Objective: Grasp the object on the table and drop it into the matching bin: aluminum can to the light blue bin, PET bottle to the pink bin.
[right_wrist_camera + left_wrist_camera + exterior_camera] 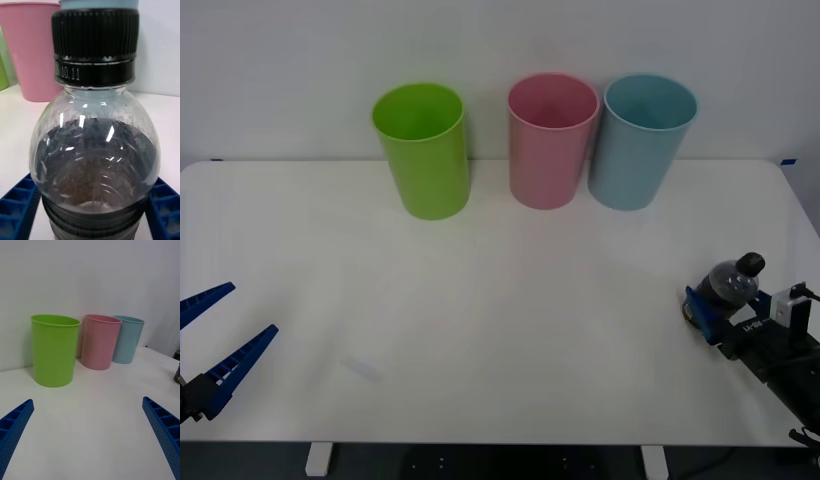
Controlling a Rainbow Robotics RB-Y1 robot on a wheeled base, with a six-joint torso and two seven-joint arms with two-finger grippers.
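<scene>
With the left gripper (225, 345) idle and spread at the table's (500, 300) near left, the right gripper (707, 306) clasps the bottle (733, 281) near the right edge, where a loose hold could let the smooth plastic slip before the far pink bin (551, 140).

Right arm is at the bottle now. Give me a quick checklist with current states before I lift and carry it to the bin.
1. PET bottle sits between the right gripper fingers: ok.
2. Fingers firmly clamped on it: cannot tell.
3. Cap on, bottle upright: ok.
4. Pink bin upright, mouth open, between the lime green bin and light blue bin: ok.
5. Table path toward the pink bin free of obstacles: ok.
6. Left gripper open, parked at the near left edge, out of the way: ok.
</scene>
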